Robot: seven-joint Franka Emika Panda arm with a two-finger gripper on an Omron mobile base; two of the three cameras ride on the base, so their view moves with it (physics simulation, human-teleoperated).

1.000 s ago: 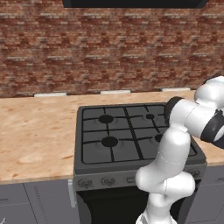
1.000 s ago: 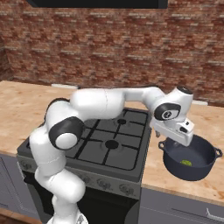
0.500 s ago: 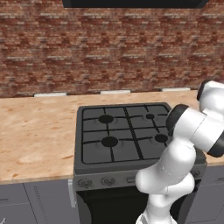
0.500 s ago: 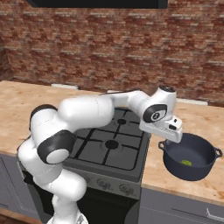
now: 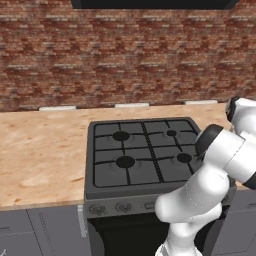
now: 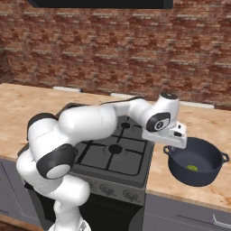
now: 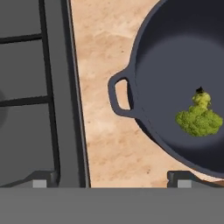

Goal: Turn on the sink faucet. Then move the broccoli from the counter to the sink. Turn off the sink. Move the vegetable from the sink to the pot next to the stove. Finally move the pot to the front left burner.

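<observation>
1. The pot (image 6: 197, 161), round and dark blue-grey, sits on the wooden counter (image 6: 194, 189) just right of the stove (image 6: 115, 153), seen in the right base view.
2. The broccoli (image 7: 199, 117) lies inside the pot; the hand view shows its green head and pale stem clearly, while the right base view gives just a small green speck (image 6: 192, 168).
3. The gripper (image 7: 109, 179) hangs above the strip of counter between the stove edge and the pot's near handle (image 7: 120, 94). Its fingertips (image 7: 40, 182) stand wide apart, holding nothing.
4. In the right base view, the hand hovers over the pot's left rim.
5. The left base view shows all four burners bare, the front left burner (image 5: 125, 161) included, and the arm's elbow covering the stove's right edge.
</observation>
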